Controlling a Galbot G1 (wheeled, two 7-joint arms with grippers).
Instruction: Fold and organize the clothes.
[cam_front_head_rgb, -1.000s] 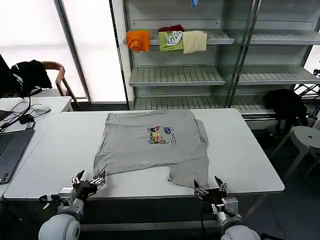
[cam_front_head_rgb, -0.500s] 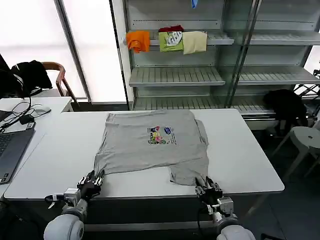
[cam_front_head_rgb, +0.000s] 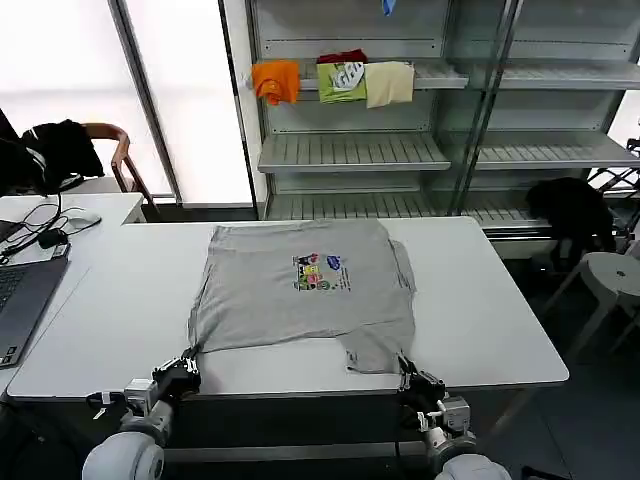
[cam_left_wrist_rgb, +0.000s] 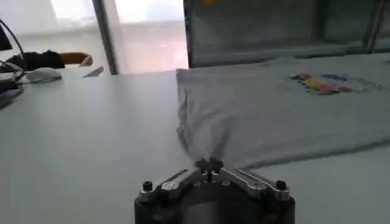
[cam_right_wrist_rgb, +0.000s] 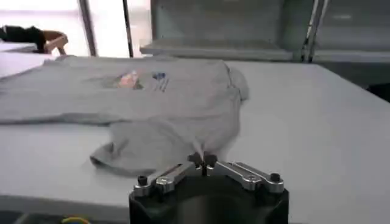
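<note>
Left wrist view shows the left gripper (cam_left_wrist_rgb: 208, 163) with its fingers pinched together on the near left corner of the grey T-shirt (cam_left_wrist_rgb: 286, 115); right wrist view shows the right gripper (cam_right_wrist_rgb: 203, 160) clamped likewise on the shirt's near right edge. Head view places the left gripper (cam_front_head_rgb: 186, 360) and right gripper (cam_front_head_rgb: 408, 375) at the near edge of the white table (cam_front_head_rgb: 110, 300); the T-shirt (cam_front_head_rgb: 300, 300) lies spread across the table's middle, print up; orange, green and cream garments (cam_front_head_rgb: 335, 80) sit on the far shelf.
</note>
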